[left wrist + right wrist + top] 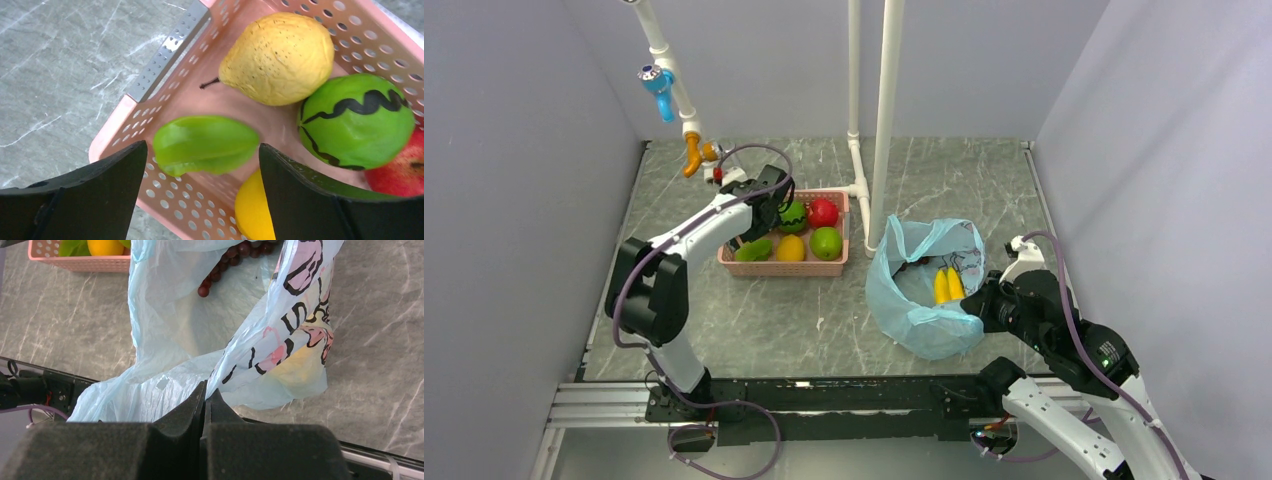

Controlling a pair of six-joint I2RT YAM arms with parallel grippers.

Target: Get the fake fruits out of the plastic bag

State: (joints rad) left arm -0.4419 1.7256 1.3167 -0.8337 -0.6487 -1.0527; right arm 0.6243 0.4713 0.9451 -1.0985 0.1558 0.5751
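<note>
The plastic bag (921,318) sat on the right side of the table, its mouth gaping upward, and two of the fake fruits were inside. The yellow bananas (947,285) showed in the opening, and the dark grapes (235,255) lay further in, toward the far rim. The right gripper (205,396) had its fingers pressed together on a fold of the bag's near edge, pinching the thin blue plastic.

Over on the left, well apart from the bag, the pink basket (781,268) held the rest. The yellow pear (280,57) lay near a corner with the striped watermelon (357,120) against it. The red apple (400,172) was just beside the melon, the orange (252,212) was by a side wall, and the green apple (826,243) was in the near right corner.

And there was the left gripper (202,150), hovering above the basket, jaws spread wide with nothing in them. A ridged green fruit (205,145) showed blurred below the gap, touching neither finger. The grey marbled table (824,330) lay under it all.
</note>
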